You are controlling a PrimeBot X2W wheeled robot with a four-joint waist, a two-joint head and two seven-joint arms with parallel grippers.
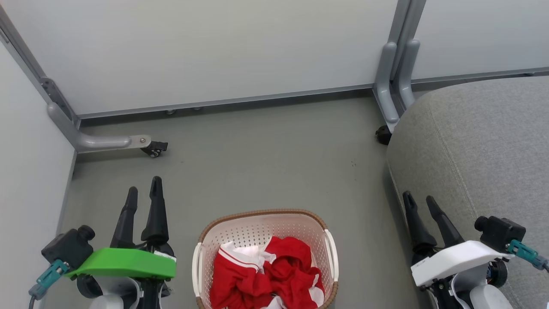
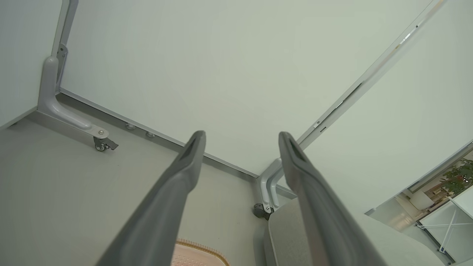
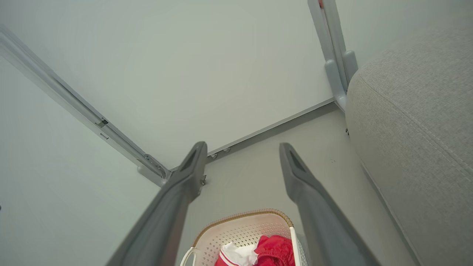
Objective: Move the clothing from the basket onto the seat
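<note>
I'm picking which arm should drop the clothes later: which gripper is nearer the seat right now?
Right. The right gripper is beside the edge of the seat; the left gripper is across the basket from it.

This looks like a screened-off test bay inside an office or lab, dressed as a corner of a home. Pale panels (image 1: 214,51) in grey metal frames (image 1: 406,25) close off the top and left of the head view, standing on wheeled feet (image 1: 109,141) over a plain grey floor (image 1: 266,159). A seat (image 1: 484,141) at the right and a basket (image 1: 261,213) of clothing (image 1: 274,274) at bottom centre are the domestic props. At the lower right of the left wrist view, past the panels, a plant (image 2: 460,177) and a white table (image 2: 463,201) stand in a bright room.
</note>
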